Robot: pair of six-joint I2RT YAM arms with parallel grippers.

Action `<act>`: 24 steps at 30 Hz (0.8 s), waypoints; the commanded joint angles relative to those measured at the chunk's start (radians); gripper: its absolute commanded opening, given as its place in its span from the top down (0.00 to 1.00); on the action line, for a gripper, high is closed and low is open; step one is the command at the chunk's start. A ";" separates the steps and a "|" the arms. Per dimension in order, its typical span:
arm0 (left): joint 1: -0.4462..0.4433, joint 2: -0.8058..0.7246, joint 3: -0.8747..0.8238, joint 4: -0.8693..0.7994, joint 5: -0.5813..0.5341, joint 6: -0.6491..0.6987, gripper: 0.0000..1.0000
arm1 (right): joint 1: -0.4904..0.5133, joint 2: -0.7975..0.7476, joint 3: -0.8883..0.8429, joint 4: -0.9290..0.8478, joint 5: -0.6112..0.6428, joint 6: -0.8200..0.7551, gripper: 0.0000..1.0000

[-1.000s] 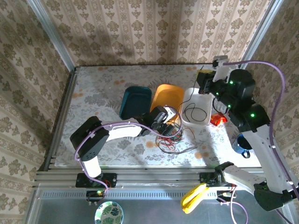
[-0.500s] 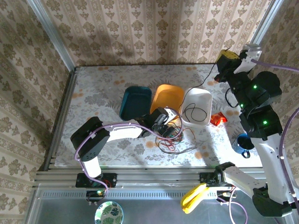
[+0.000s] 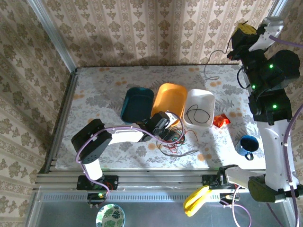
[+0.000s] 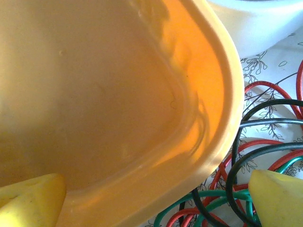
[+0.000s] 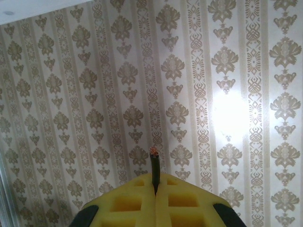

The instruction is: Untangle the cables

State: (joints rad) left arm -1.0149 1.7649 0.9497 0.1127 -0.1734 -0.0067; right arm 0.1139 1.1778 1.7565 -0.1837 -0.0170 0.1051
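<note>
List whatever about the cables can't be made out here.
Top view: the left arm covers part of the tangled cables; which strand lies over which is too thin to tell.
Left wrist view: the orange bin hides the tangle's left part; the frame edges cut off the rest.
Right wrist view: the right fingers hide the black cable below its tip.
</note>
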 commanded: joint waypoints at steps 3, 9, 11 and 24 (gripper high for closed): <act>-0.010 -0.023 -0.016 -0.045 -0.015 -0.025 0.00 | -0.035 0.014 -0.047 -0.067 -0.047 0.036 1.00; -0.011 -0.048 0.021 -0.045 0.009 -0.016 0.00 | -0.063 -0.016 -0.185 -0.098 -0.048 0.046 1.00; -0.011 -0.057 0.034 -0.039 0.008 -0.013 0.00 | -0.063 -0.025 -0.230 -0.113 -0.043 0.043 1.00; 0.018 -0.134 0.128 0.153 -0.162 -0.048 0.00 | -0.025 -0.112 -0.673 -0.111 0.117 0.200 1.00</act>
State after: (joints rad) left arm -1.0119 1.6867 1.0569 0.1818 -0.2432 -0.0105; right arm 0.0700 1.0950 1.1389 -0.2955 -0.0048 0.2317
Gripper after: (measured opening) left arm 0.999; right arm 0.067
